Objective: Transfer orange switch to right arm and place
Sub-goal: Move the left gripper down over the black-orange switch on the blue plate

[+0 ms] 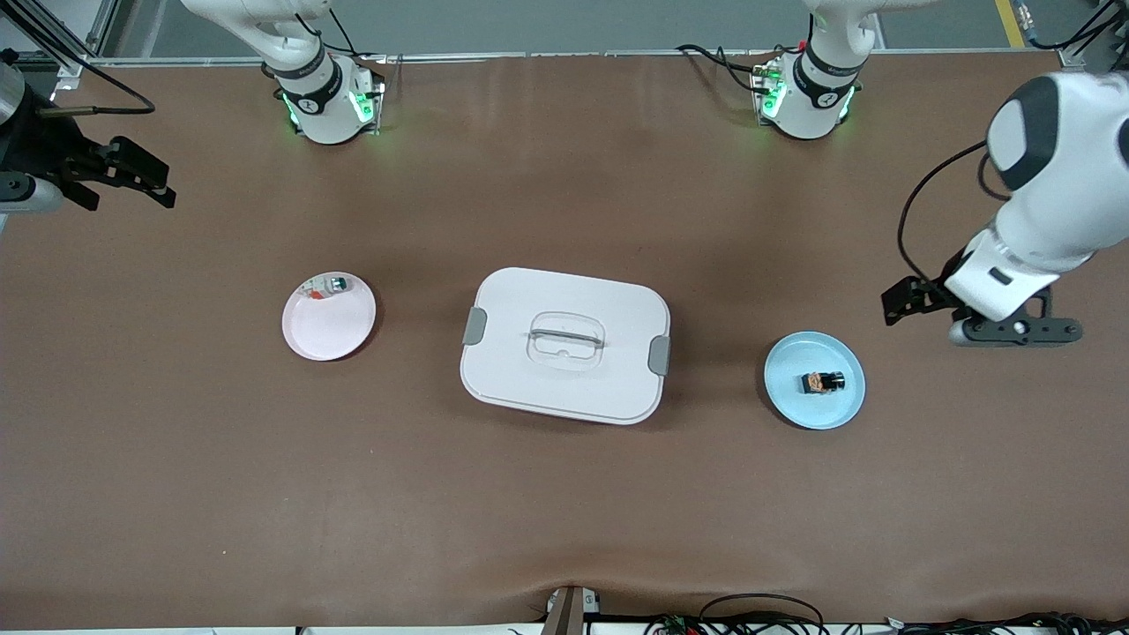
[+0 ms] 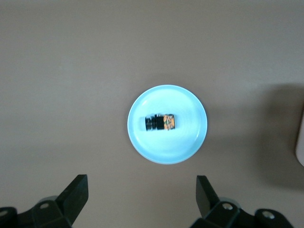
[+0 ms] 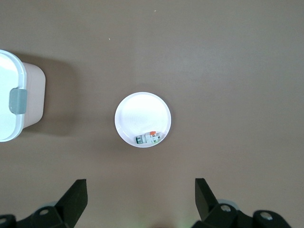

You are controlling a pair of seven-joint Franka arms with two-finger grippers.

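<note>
The orange switch, a tiny black block with an orange band, lies on a light blue plate toward the left arm's end of the table. It also shows in the left wrist view on the plate. My left gripper hangs open and empty in the air beside that plate, over bare table, and its own view shows the jaws wide apart. My right gripper is open and empty, up high at the right arm's end of the table, and its own view shows nothing between the jaws.
A white lidded box with grey clips stands mid-table. A pale pink plate toward the right arm's end holds a tiny pale piece with a greenish top, also in the right wrist view. Brown table surface lies all around.
</note>
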